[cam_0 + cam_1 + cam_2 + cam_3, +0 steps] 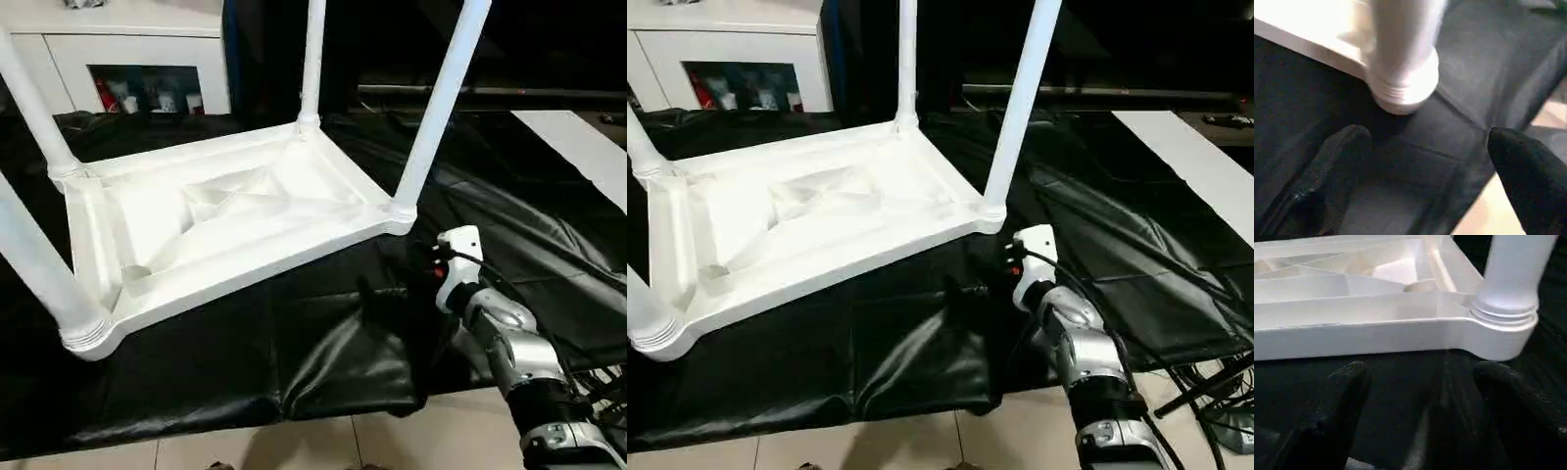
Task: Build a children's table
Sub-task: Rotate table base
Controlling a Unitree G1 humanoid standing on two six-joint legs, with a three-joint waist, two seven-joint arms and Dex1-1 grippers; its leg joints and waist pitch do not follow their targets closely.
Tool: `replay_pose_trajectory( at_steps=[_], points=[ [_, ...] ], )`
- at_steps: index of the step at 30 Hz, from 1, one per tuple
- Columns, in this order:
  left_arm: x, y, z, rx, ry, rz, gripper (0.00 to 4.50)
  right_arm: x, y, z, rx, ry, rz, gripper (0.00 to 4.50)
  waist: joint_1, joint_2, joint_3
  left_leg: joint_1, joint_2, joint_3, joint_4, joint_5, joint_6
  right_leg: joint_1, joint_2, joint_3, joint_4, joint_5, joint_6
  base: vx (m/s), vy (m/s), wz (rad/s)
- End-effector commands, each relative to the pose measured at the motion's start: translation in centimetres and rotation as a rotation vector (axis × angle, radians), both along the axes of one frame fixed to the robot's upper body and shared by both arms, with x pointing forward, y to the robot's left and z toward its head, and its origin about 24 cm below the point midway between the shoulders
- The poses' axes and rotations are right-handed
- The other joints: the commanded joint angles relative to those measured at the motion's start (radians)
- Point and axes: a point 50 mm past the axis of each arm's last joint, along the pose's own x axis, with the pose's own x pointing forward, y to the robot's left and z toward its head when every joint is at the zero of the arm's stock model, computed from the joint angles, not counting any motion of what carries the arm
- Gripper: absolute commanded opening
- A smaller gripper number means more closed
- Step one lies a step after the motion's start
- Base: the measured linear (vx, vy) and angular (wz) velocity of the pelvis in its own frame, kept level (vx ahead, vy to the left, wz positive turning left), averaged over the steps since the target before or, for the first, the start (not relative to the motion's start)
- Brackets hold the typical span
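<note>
Left eye view shows the white tabletop (pixel 225 220) lying upside down on the black cloth-covered worktop (pixel 323 362), ribbed underside up, with a white leg standing in each of its four corner sockets. The leg at the corner nearest the right arm (pixel 439 108) rises at about 3 o'clock from the tabletop's centre; the near left leg (pixel 39 264) stands at about 8 o'clock, and the two far legs at about 10 and 1. In the right wrist view the right jaws (pixel 1425 406) stand wide apart and hold nothing, both black fingers (pixel 1342 396) low over the dark cloth, with the tabletop's rim (pixel 1361 335) and the flared socket end of that near right leg (pixel 1508 308) just beyond the fingertips, apart from them. In the left wrist view the left jaws (pixel 1425 161) are likewise spread wide and empty above the cloth, and the near left leg's socketed base (pixel 1405 83) sits just ahead of them, untouched.
</note>
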Motion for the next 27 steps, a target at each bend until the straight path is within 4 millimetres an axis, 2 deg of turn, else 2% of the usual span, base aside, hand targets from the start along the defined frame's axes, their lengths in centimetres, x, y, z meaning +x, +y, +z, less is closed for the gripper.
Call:
replay_pose_trajectory(
  at_steps=[1, 2, 4, 5, 6, 9, 10, 11, 12, 13, 14, 17, 18, 20, 21, 23, 24, 25, 26, 27],
  points=[
    [0.8, 0.5, 1.9, -0.07, -0.146, 0.01, 4.43, -0.1, 0.2, 0.3, -0.009, -0.003, 0.024, 3.88, 0.004, 0.033, -0.042, 0.038, 0.015, -0.012, -0.084, -0.532, -0.028, 0.009, -0.046, 0.042, -0.101, -0.516, -0.152, 0.0, 0.0, 0.0],
    [1.1, 0.4, 2.1, -0.085, -0.17, 0.006, 4.43, -0.1, 0.2, 0.2, -0.009, -0.002, 0.026, 3.88, 0.007, 0.036, -0.042, 0.037, 0.015, -0.014, -0.086, -0.528, -0.034, 0.015, -0.046, 0.04, -0.098, -0.497, -0.16, 0.0, 0.0, 0.0],
    [1.5, 0.2, 2.4, -0.112, -0.209, -0.005, 4.43, -0.1, 0.3, 0.2, -0.011, 0.0, 0.03, 3.88, 0.008, 0.033, -0.04, 0.034, 0.02, -0.017, -0.091, -0.543, -0.045, 0.019, -0.047, 0.038, -0.094, -0.484, -0.162, 0.0, 0.0, 0.0],
    [1.8, 0.0, 2.4, -0.125, -0.229, -0.011, 4.43, -0.1, 0.3, 0.2, -0.012, 0.001, 0.032, 3.88, 0.01, 0.032, -0.039, 0.039, 0.018, -0.015, -0.09, -0.558, -0.046, 0.016, -0.046, 0.039, -0.096, -0.501, -0.159, 0.0, 0.0, 0.0],
    [2.1, -0.2, 2.4, -0.134, -0.252, -0.016, 4.43, -0.1, 0.4, 0.2, -0.013, 0.001, 0.034, 3.88, 0.009, 0.028, -0.039, 0.039, 0.017, -0.016, -0.089, -0.56, -0.046, 0.018, -0.05, 0.038, -0.099, -0.529, -0.153, 0.0, 0.0, 0.0],
    [3.1, -1.5, 2.0, -0.189, -0.315, -0.045, 4.43, -0.2, 0.7, 0.1, -0.013, 0.0, 0.042, 3.88, 0.012, 0.029, -0.037, 0.044, 0.016, -0.016, -0.086, -0.558, -0.047, 0.017, -0.055, 0.038, -0.107, -0.576, -0.139, 0.0, 0.0, 0.0],
    [3.9, -2.7, 1.4, -0.24, -0.339, -0.071, 4.43, -0.2, 1.0, 0.2, -0.012, -0.003, 0.052, 3.88, 0.012, 0.029, -0.038, 0.042, 0.016, -0.017, -0.086, -0.557, -0.048, 0.02, -0.056, 0.038, -0.106, -0.585, -0.136, 0.0, 0.0, 0.0],
    [4.3, -3.3, 1.0, -0.259, -0.344, -0.081, 4.43, -0.3, 1.1, 0.2, -0.012, -0.004, 0.058, 3.88, 0.016, 0.029, -0.036, 0.049, 0.017, -0.018, -0.086, -0.563, -0.049, 0.017, -0.056, 0.036, -0.112, -0.604, -0.13, 0.0, 0.0, 0.0],
    [4.6, -3.7, 0.7, -0.268, -0.347, -0.084, 4.43, -0.3, 1.2, 0.2, -0.013, -0.004, 0.063, 3.88, 0.016, 0.026, -0.039, 0.049, 0.018, -0.018, -0.085, -0.557, -0.049, 0.018, -0.055, 0.037, -0.109, -0.593, -0.13, 0.0, 0.0, 0.0],
    [4.7, -3.8, 0.7, -0.268, -0.347, -0.085, 4.43, -0.3, 1.2, 0.2, -0.013, -0.004, 0.064, 3.88, 0.017, 0.028, -0.041, 0.046, 0.017, -0.019, -0.086, -0.55, -0.049, 0.021, -0.055, 0.037, -0.107, -0.586, -0.13, 0.0, 0.0, 0.0],
    [5.1, -4.6, -0.1, -0.264, -0.346, -0.102, 4.43, -0.3, 1.3, 0.2, -0.015, -0.005, 0.07, 3.88, 0.016, 0.027, -0.041, 0.043, 0.017, -0.019, -0.088, -0.544, -0.049, 0.022, -0.053, 0.037, -0.106, -0.578, -0.126, 0.0, 0.0, 0.0],
    [6.0, -6.7, -1.0, -0.338, -0.353, -0.137, 4.43, -0.3, 1.6, 0.2, -0.014, -0.005, 0.078, 3.88, 0.015, 0.025, -0.042, 0.043, 0.017, -0.018, -0.086, -0.537, -0.051, 0.023, -0.054, 0.036, -0.107, -0.587, -0.121, 0.0, 0.0, 0.0],
    [6.2, -7.0, -1.1, -0.352, -0.354, -0.141, 4.43, -0.3, 1.6, 0.2, -0.014, -0.005, 0.079, 3.88, 0.016, 0.026, -0.043, 0.049, 0.017, -0.016, -0.084, -0.54, -0.053, 0.018, -0.051, 0.037, -0.108, -0.579, -0.124, 0.0, 0.0, 0.0],
    [6.9, -10.4, -1.7, -0.493, -0.343, -0.219, 4.43, -0.3, 1.9, 0.1, -0.02, -0.002, 0.094, 3.88, 0.017, 0.029, -0.044, 0.045, 0.019, -0.017, -0.086, -0.538, -0.057, 0.024, -0.051, 0.036, -0.103, -0.549, -0.137, 0.0, 0.0, 0.0],
    [7.0, -11.7, -1.8, -0.544, -0.335, -0.255, 4.43, -0.3, 2.0, 0.0, -0.025, 0.001, 0.102, 3.88, 0.021, 0.029, -0.044, 0.048, 0.019, -0.014, -0.084, -0.54, -0.057, 0.02, -0.051, 0.037, -0.104, -0.536, -0.144, 0.0, 0.0, 0.0],
    [7.1, -13.2, -2.0, -0.593, -0.315, -0.302, 4.43, -0.2, 2.1, -0.1, -0.042, 0.013, 0.103, 3.88, 0.024, 0.028, -0.045, 0.045, 0.019, -0.014, -0.084, -0.537, -0.058, 0.023, -0.05, 0.038, -0.099, -0.514, -0.153, 0.0, 0.0, 0.0],
    [7.1, -14.5, -2.1, -0.624, -0.298, -0.345, 4.43, -0.1, 2.1, -0.3, -0.064, 0.03, 0.097, 3.88, 0.022, 0.019, -0.046, 0.037, 0.017, -0.014, -0.085, -0.526, -0.054, 0.029, -0.049, 0.037, -0.099, -0.518, -0.145, 0.0, 0.0, 0.0],
    [7.1, -15.0, -2.2, -0.634, -0.291, -0.364, 4.43, 0.0, 2.1, -0.4, -0.072, 0.037, 0.094, 3.88, 0.023, 0.022, -0.047, 0.036, 0.017, -0.016, -0.086, -0.516, -0.056, 0.032, -0.05, 0.036, -0.096, -0.52, -0.142, 0.0, 0.0, 0.0],
    [7.1, -16.4, -2.4, -0.675, -0.264, -0.416, 4.43, 0.2, 2.1, -0.7, -0.101, 0.054, 0.086, 3.88, 0.019, 0.017, -0.047, 0.035, 0.017, -0.014, -0.086, -0.51, -0.058, 0.03, -0.05, 0.036, -0.099, -0.528, -0.134, 0.0, 0.0, 0.0],
    [7.1, -17.5, -2.6, -0.689, -0.254, -0.453, 4.43, 0.4, 2.1, -0.8, -0.116, 0.062, 0.08, 3.88, 0.017, 0.017, -0.046, 0.036, 0.013, -0.013, -0.083, -0.508, -0.058, 0.029, -0.05, 0.035, -0.104, -0.552, -0.126, 0.0, 0.0, 0.0]
  ],
)
